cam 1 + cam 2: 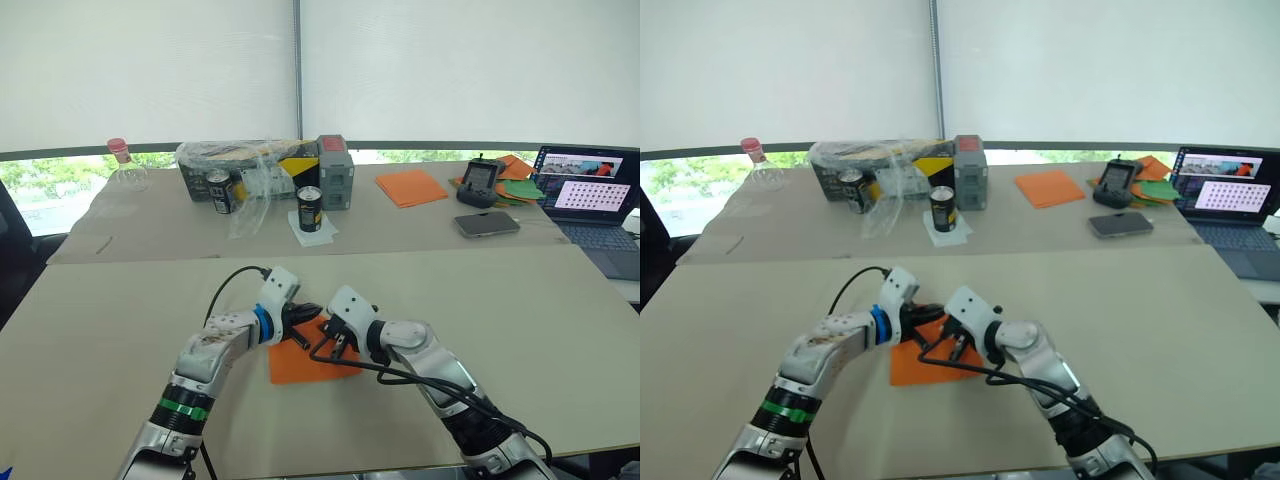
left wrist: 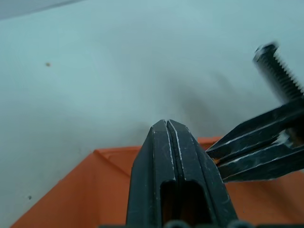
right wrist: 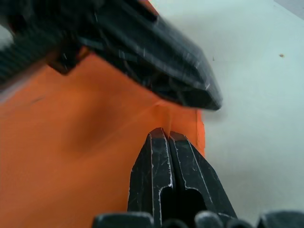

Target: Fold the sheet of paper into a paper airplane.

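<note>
Sheet of paper (image 1: 300,366): orange, lying flat on the near tabletop (image 1: 520,330), under both my grippers.
Left gripper (image 1: 306,317): fingers pressed together, empty, over the sheet's far edge.
Right gripper (image 1: 333,343): clenched, tips at that same edge; I see nothing pinched.
Handling: I judge it light, thin, limp, easily creased or torn.
Hold: I'd pinch a corner or free edge, pinning the rest flat.

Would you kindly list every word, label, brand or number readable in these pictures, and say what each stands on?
No text can be read anywhere.
Two black cans: print too small to read.
Yellow-and-black box: markings too small.
Laptop screen: thumbnails and lines too small.
Handheld controller and phone: nothing legible.
Sheet of paper: plain orange, no print.
</note>
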`<state>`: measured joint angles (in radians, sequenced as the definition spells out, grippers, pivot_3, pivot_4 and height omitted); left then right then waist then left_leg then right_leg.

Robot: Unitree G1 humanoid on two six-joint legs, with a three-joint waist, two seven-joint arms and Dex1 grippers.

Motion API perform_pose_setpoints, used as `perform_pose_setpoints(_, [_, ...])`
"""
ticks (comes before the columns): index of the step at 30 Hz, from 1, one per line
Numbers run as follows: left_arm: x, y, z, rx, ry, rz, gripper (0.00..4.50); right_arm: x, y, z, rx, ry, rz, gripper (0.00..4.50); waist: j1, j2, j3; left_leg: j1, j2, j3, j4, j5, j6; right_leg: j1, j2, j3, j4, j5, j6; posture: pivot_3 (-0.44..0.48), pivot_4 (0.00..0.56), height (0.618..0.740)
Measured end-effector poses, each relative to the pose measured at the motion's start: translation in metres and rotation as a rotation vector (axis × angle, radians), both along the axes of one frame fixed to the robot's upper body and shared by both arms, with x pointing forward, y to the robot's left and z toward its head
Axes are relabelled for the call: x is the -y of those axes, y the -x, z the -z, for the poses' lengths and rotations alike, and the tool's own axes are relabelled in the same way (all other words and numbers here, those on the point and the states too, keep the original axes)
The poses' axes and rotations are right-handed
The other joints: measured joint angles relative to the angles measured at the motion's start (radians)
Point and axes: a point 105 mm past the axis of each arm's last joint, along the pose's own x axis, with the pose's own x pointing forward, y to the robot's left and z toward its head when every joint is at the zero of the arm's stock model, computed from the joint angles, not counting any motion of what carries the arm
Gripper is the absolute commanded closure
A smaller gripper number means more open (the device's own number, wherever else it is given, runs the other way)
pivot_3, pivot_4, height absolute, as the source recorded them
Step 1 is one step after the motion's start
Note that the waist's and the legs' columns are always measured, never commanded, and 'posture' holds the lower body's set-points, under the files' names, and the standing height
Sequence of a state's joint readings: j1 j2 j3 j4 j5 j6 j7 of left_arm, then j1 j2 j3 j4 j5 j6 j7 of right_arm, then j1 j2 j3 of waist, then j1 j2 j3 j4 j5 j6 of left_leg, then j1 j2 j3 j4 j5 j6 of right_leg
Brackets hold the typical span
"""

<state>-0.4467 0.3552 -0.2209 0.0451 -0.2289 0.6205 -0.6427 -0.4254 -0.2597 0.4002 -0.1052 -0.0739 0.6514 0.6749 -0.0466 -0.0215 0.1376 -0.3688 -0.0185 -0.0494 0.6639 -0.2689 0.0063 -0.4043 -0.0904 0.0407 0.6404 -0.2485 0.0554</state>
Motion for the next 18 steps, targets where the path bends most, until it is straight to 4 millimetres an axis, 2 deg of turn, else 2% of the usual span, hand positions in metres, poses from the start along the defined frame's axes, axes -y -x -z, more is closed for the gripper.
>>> perform_pose_setpoints(2, [0.001, -0.001, 0.001, 0.049, -0.068, 0.027, 4.5, 0.003, 0.0, 0.001, 0.003, 0.016, 0.004, 4.48, 0.003, 0.0, 0.0, 0.0, 0.0, 0.0, 0.0, 0.0, 0.0, 0.001, -0.001, 0.0, 0.0, 0.0, 0.0, 0.0, 0.15, 0.74])
perform_pose_setpoints(8, [0.01, 0.001, 0.003, 0.073, -0.092, 0.058, 4.5, 0.006, 0.0, 0.003, 0.011, 0.037, 0.0, 4.48, 0.007, -0.001, -0.003, 0.001, -0.001, 0.0, 0.0, 0.0, 0.0, 0.002, -0.001, 0.0, -0.001, 0.0, 0.0, 0.0, 0.15, 0.74])
perform_pose_setpoints(11, [0.012, 0.001, 0.003, 0.068, -0.08, 0.066, 4.5, 0.005, 0.001, 0.0, 0.018, 0.033, -0.01, 3.62, 0.009, -0.001, -0.003, 0.0, -0.001, 0.0, 0.0, 0.0, 0.0, 0.002, -0.001, 0.0, -0.001, 0.0, 0.0, 0.0, 0.15, 0.74])
perform_pose_setpoints(13, [0.015, 0.003, 0.003, 0.056, -0.065, 0.078, 4.5, 0.007, 0.003, -0.003, 0.02, 0.035, -0.032, 2.79, 0.011, -0.001, -0.003, 0.0, -0.001, 0.0, 0.0, 0.0, 0.0, 0.002, -0.001, 0.0, -0.001, 0.0, 0.0, 0.0, 0.15, 0.74])
perform_pose_setpoints(14, [0.015, 0.004, 0.004, 0.053, -0.064, 0.08, 4.5, 0.008, 0.004, -0.003, 0.02, 0.038, -0.037, 2.61, 0.011, -0.001, -0.003, 0.0, -0.001, 0.0, 0.0, 0.0, 0.0, 0.002, -0.001, 0.0, -0.002, 0.0, 0.0, 0.0, 0.15, 0.74])
perform_pose_setpoints(16, [0.015, 0.005, 0.004, 0.043, -0.057, 0.086, 4.5, 0.014, 0.008, -0.006, 0.017, 0.053, -0.055, 1.86, 0.013, -0.001, -0.003, -0.001, -0.001, 0.0, 0.0, 0.0, 0.0, 0.001, -0.001, -0.001, -0.002, 0.0, 0.0, 0.0, 0.15, 0.74])
perform_pose_setpoints(18, [0.015, 0.005, 0.004, 0.041, -0.055, 0.092, 4.5, 0.021, 0.015, -0.008, 0.006, 0.069, -0.076, 1.86, 0.017, -0.001, -0.002, -0.001, -0.001, 0.0, 0.0, 0.0, 0.0, 0.001, -0.001, -0.001, -0.003, 0.0, 0.0, 0.0, 0.15, 0.74])
